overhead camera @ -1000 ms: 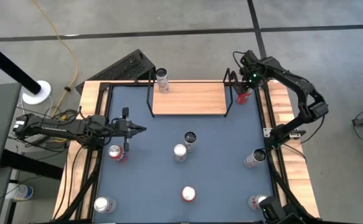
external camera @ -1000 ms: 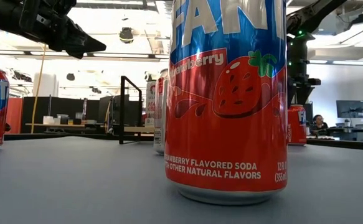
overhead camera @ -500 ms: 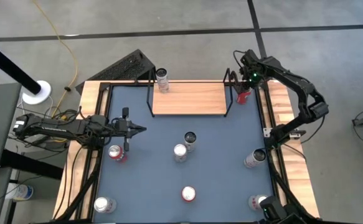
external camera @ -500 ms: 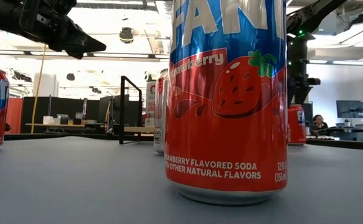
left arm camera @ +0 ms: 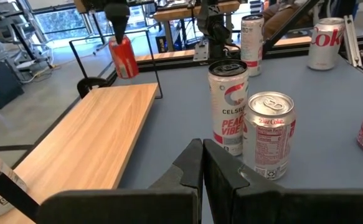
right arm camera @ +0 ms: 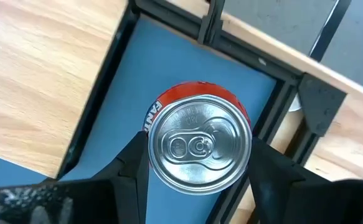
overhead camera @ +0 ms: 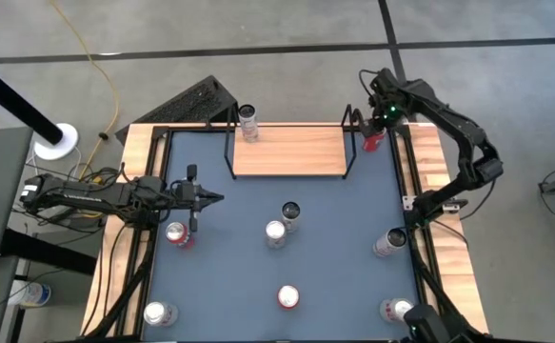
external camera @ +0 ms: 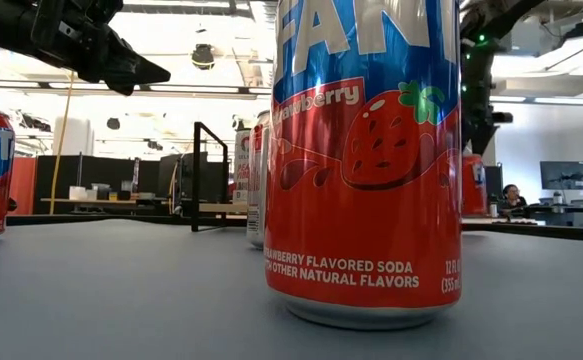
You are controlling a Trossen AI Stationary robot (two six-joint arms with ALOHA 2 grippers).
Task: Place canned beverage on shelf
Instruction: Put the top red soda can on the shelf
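Observation:
A red canned beverage point(overhead camera: 372, 143) hangs just past the right end of the shelf point(overhead camera: 289, 151), a light-wood board on a black wire frame. My right gripper point(overhead camera: 379, 122) points down over the can and is shut on it. In the left wrist view the same can point(left arm camera: 124, 57) hangs beyond the board point(left arm camera: 94, 140). A silver can point(overhead camera: 248, 122) stands on the shelf's far left corner. My left gripper point(overhead camera: 210, 198) waits shut above the table's left side, touching nothing. My right gripper pinches the red can between its two fingers point(right arm camera: 134, 163), one on each side of the can's wall just below the top rim point(right arm camera: 153, 155). The fingers come from above, pointing down. The can hangs upright, its bottom point(external camera: 474, 210) clear of the table.
Several more cans stand on the blue table: two in the middle point(overhead camera: 289, 211) point(overhead camera: 275, 232), one near the front point(overhead camera: 287, 297), others along the left point(overhead camera: 177, 233) and right point(overhead camera: 389, 243) sides. A wooden rim point(overhead camera: 448, 276) and black rails point(overhead camera: 408, 181) edge the table.
My right gripper has gone up with the red can. The can stood on the table beside the shelf's right end and now hangs upright, lifted clear.

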